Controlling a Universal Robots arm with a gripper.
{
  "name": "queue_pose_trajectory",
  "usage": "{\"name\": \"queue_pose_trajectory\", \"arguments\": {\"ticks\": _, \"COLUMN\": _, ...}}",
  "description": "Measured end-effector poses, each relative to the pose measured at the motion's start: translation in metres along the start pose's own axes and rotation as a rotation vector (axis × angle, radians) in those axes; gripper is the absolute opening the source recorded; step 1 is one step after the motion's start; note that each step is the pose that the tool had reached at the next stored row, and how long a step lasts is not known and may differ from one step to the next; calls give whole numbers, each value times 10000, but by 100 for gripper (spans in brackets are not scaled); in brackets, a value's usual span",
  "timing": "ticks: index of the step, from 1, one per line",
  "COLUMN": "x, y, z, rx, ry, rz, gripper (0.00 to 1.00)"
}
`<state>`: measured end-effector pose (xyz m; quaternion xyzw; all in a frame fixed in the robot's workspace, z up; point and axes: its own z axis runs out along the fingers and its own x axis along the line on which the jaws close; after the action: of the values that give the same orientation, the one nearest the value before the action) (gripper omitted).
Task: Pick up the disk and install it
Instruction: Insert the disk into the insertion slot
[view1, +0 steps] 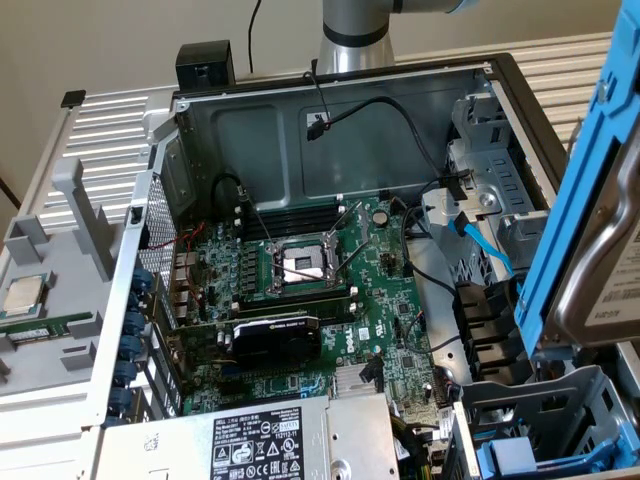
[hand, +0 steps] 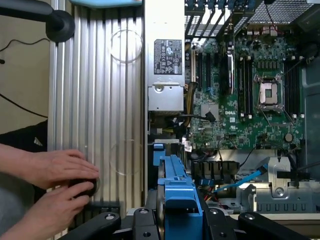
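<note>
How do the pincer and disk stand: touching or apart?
Touching. In the wrist view the pincer has its black fingers pressed against both sides of the disk, no gap.

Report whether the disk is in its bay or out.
Out: the disk hangs tilted above the drive cage, held by the gripper.

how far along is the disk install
Done: the disk is picked up. In hand: the claw holds it over the open computer case, near the drive cage. Left: it is not yet seated in that cage.
</note>
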<state>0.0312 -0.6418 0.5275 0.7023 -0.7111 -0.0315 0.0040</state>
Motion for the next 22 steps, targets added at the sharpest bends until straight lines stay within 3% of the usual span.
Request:
{"name": "queue_pose_trajectory", "arguments": {"ticks": 3, "x": -10, "y": -2, "z": 21, "rx": 0, "ry": -73, "rz": -2, "gripper": 37}}
{"name": "queue_pose_trajectory", "arguments": {"ticks": 6, "x": -20, "y": -2, "z": 39, "rx": -1, "ry": -102, "rz": 1, "gripper": 37}}
{"name": "queue_pose_trajectory", "arguments": {"ticks": 19, "x": -77, "y": 12, "z": 70, "rx": 3, "ry": -109, "rz": 49, "gripper": 37}}
{"name": "queue_pose_trajectory", "arguments": {"ticks": 22, "x": -76, "y": 12, "z": 98, "rx": 4, "ry": -134, "rz": 56, "gripper": 37}}
